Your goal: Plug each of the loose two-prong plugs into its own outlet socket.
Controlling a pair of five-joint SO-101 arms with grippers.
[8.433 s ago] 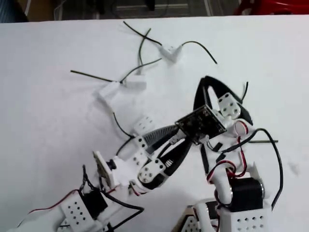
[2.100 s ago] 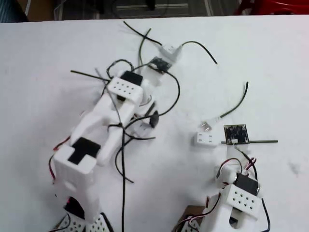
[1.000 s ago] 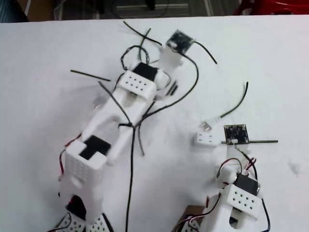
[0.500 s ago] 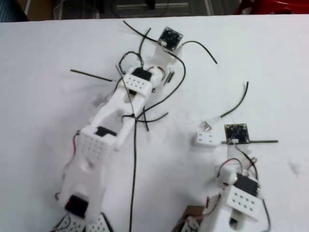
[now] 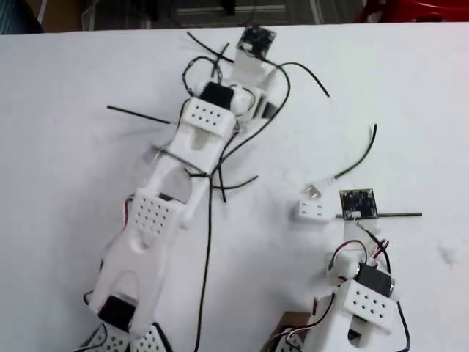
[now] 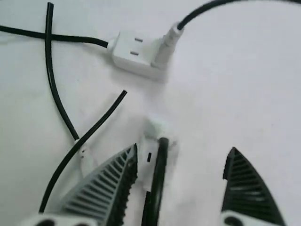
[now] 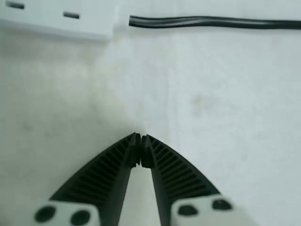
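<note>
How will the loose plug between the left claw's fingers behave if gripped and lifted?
Probably light: the plug is a small white body lying on the table. Its black cord lies straight with no slack loops, so it seems fairly stiff and may lever the plug instead of draping. Smooth plastic could twist inside the open left claw.

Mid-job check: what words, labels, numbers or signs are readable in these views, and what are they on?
No readable text in any view.
White outlet socket in the left wrist view: bare plastic with slots, no print.
Second outlet socket near the right arm: no print visible.
Circuit board on the right arm's wrist: any markings are too small to read.
</note>
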